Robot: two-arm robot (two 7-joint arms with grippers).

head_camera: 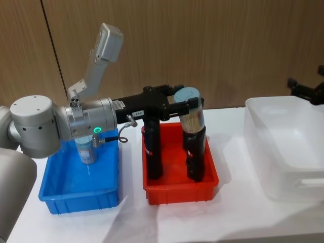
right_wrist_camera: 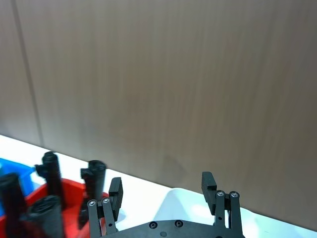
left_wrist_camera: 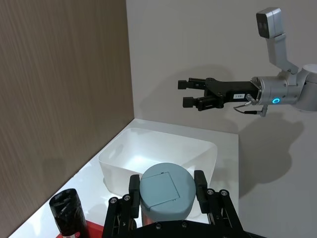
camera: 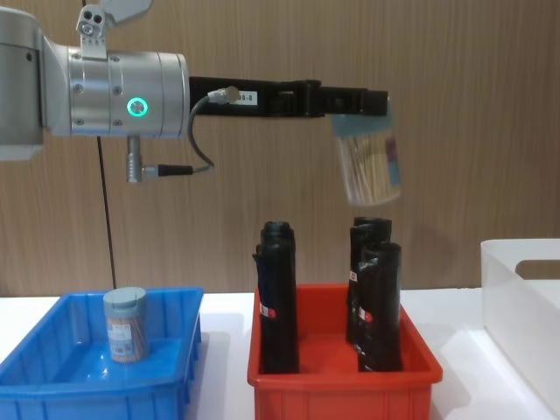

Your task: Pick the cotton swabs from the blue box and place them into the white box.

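Left gripper (head_camera: 186, 105): arm stretched out level from the left with the wrist horizontal, clamped on a swab tub (camera: 369, 162) by the sides of its pale lid. The left wrist view shows a finger (left_wrist_camera: 199, 182) pressed against each side of the lid. The tub hangs lid-up and slightly tilted in the air over the red bin (camera: 341, 398). In the chest view, the right-hand black rolls (camera: 376, 293) sit at its 6 o'clock with a clear gap between them. In the head view the tub overlaps those same rolls.

The red bin holds upright black rolls, some on its left side and some on its right. Blue box (head_camera: 76, 200) is at the bin's 9 o'clock, just beside it. A second swab tub (head_camera: 87, 149) stands upright in it toward the back, and in the head view the left arm's wrist covers its top. White box (head_camera: 283, 152) is at the bin's 3 o'clock, with a strip of white table (head_camera: 233, 217) between them.

Right gripper (left_wrist_camera: 190, 94): held high in the air beyond the white box's far rim, at about 1 o'clock of the box in the head view. Its fingers are spread apart. It is well apart from the held tub.
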